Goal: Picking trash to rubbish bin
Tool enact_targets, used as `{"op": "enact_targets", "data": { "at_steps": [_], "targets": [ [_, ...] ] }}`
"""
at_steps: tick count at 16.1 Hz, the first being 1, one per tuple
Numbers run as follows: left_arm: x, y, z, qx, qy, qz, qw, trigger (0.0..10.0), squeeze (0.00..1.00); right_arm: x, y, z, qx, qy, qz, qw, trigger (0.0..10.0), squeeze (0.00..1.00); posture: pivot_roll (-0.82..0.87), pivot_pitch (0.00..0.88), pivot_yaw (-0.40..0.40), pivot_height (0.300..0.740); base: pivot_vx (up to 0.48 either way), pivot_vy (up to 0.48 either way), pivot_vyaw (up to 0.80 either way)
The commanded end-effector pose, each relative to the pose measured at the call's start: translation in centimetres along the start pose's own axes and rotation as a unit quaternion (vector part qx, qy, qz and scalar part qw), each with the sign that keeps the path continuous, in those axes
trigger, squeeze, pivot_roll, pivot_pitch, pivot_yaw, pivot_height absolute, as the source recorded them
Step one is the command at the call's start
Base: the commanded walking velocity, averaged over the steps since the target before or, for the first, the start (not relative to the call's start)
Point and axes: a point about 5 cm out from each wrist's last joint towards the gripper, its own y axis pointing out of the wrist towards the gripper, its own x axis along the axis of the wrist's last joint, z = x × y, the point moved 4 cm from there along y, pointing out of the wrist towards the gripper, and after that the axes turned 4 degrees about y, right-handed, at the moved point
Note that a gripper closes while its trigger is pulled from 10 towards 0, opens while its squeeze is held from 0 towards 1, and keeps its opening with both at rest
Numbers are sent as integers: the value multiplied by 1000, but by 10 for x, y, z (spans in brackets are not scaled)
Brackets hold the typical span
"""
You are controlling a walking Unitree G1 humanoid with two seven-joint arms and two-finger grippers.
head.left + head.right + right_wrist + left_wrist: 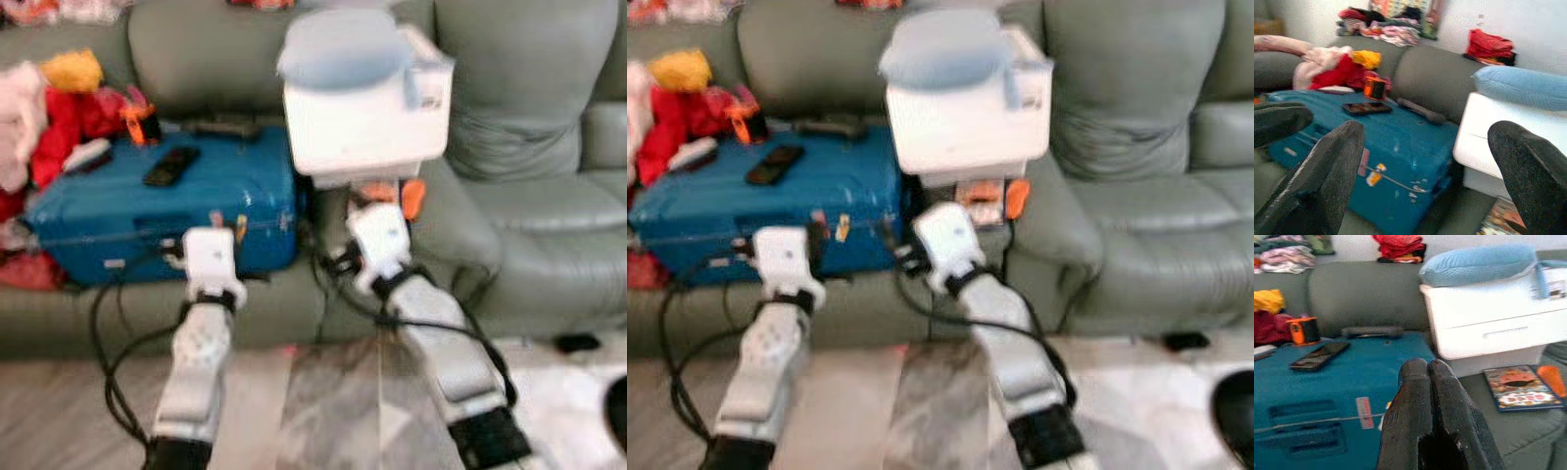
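No writing can be read. The stickers [1365, 412] on the suitcase [1332, 396], the box label [1552, 282] and the book cover [1522, 387] are too blurred.

Blocked dead ahead by the blue suitcase [167, 211] lying flat on the grey sofa [529, 127], its lid cluttered with a black phone [171, 165] and an orange gadget [1303, 330]. Jammed just beside it, a white box [364, 117] topped with a light blue cushion [341, 47], overhanging the seat. Beneath that overhang, a narrow gap holding what looks like a picture book [1520, 387], blurred. Open seat cushion further right. Red and yellow clothes [59, 113] heaped at far left.
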Motion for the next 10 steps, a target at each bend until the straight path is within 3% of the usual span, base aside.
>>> {"op": "enact_targets", "data": {
  "at_steps": [1, 5, 10],
  "targets": [
    [7, 2, 7, 1, 8, -13, 1000, 10000, 0, 9, 5, 8, 9, 4, -17, 1000, 10000, 0, 10, 20, 39, 740, 0, 0, 0],
    [8, 4, 4, -6, -7, -16, 1000, 10000, 0, 8, 3, 6, 9, -1, -15, 1000, 10000, 0, 7, 18, 33, 740, 0, 0, 0],
    [7, 5, 6, -5, -14, -17, 1000, 10000, 0, 11, 5, 5, 11, -7, -19, 1000, 10000, 0, -4, 9, 29, 740, 272, 0, 0]
  ]
}}
